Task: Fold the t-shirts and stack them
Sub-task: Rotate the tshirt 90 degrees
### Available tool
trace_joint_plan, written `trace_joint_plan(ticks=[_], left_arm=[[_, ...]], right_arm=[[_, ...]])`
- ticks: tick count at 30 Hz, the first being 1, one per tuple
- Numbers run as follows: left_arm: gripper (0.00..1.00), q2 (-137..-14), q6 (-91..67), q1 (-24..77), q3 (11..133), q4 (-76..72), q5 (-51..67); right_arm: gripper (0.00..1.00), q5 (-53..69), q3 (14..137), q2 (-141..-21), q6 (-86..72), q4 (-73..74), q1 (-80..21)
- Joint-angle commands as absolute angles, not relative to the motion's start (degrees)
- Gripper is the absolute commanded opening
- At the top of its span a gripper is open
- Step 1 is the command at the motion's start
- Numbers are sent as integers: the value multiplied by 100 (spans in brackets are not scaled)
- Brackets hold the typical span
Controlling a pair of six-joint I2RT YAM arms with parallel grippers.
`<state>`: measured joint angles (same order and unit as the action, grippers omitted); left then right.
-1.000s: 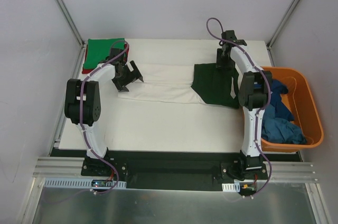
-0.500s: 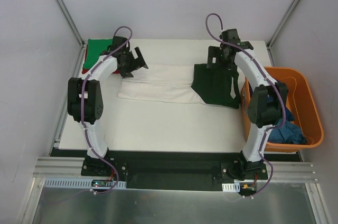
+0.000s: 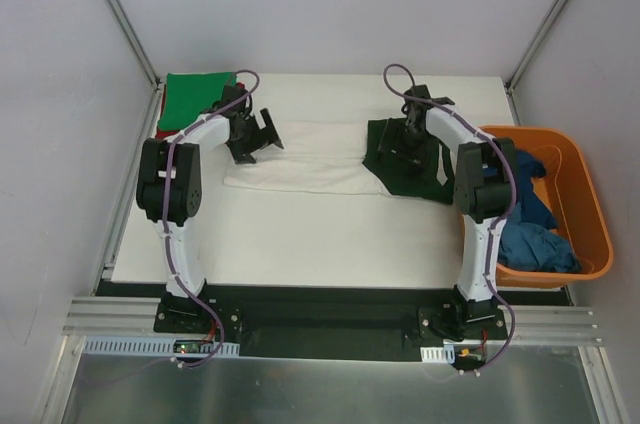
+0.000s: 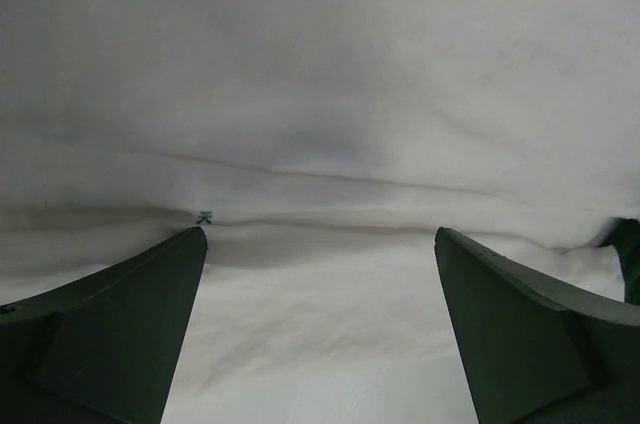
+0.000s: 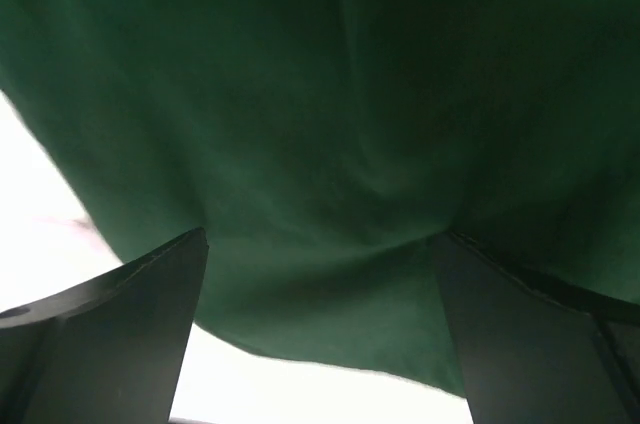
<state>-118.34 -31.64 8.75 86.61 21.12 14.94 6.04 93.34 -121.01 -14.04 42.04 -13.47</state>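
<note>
**Both claws spread over the long-folded white shirt**

Left claw [image 4: 320,234]: spread wide, nothing between its fingers [image 4: 110,334]. It hangs just above the white shirt [image 4: 330,114], near that shirt's left end. Right claw [image 5: 320,236]: also spread and empty, close over the same shirt's dark green part.

Writing: one tiny dark mark [image 4: 204,215] sits on a crease of the white cloth, too small to read.

The top view alone gives the layout. The white shirt lies as a long band across the far middle of the table [image 3: 300,234], white to the left and dark green to the right. A folded green shirt [image 3: 198,96] sits in the far left corner, with a red shirt [image 3: 159,131] edging out beneath it. An orange tub [image 3: 595,219] stands off the table's right side and holds blue shirts [image 3: 530,234].

The wrist views show only cloth beneath the fingers. The left wrist catches a sliver of dark green at its right edge. The right wrist shows a pale strip of table at lower left.
</note>
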Motion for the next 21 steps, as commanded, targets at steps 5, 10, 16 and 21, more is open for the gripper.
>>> trace_joint_plan(ticks=[5, 10, 16, 21], left_arm=[[99, -10223, -3620, 1387, 6060, 2294, 1475], [99, -9029, -4603, 2432, 4976, 2180, 1977], [99, -8448, -4335, 3410, 4781, 2188, 2486], [99, -7656, -3842, 3480, 5062, 2188, 2234]], right_arm=[[97, 957, 11932, -13735, -1126, 4763, -1116], [97, 1686, 13410, -14728, -1045, 4248, -1116], [97, 1952, 13762, -14845, -835, 2226, -1125], [97, 2214, 13694, -14110, -423, 1986, -1134]])
